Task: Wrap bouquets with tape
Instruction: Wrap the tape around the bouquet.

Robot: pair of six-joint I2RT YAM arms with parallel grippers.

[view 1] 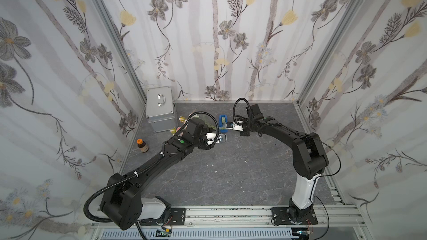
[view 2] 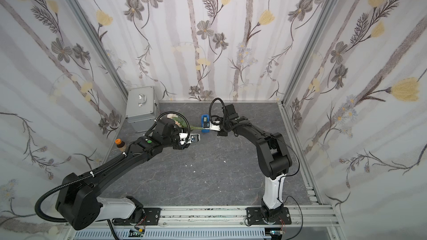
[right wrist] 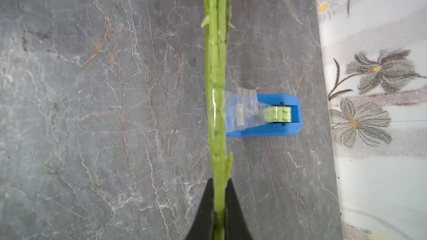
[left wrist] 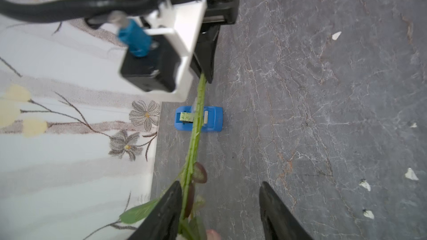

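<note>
While right gripper (right wrist: 219, 181) clamps the stems (right wrist: 217, 65) and left gripper (left wrist: 220, 183) holds jaws apart, light, springy stems probably handle best gripped beside the tape (right wrist: 276, 114).

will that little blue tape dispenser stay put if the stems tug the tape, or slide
It would probably slide: the dispenser looks small and plastic, sitting loose on the smooth table. Nothing visible holds it down. It may also tip, since the tape stuck to the stems pulls from its cutter end.
</note>
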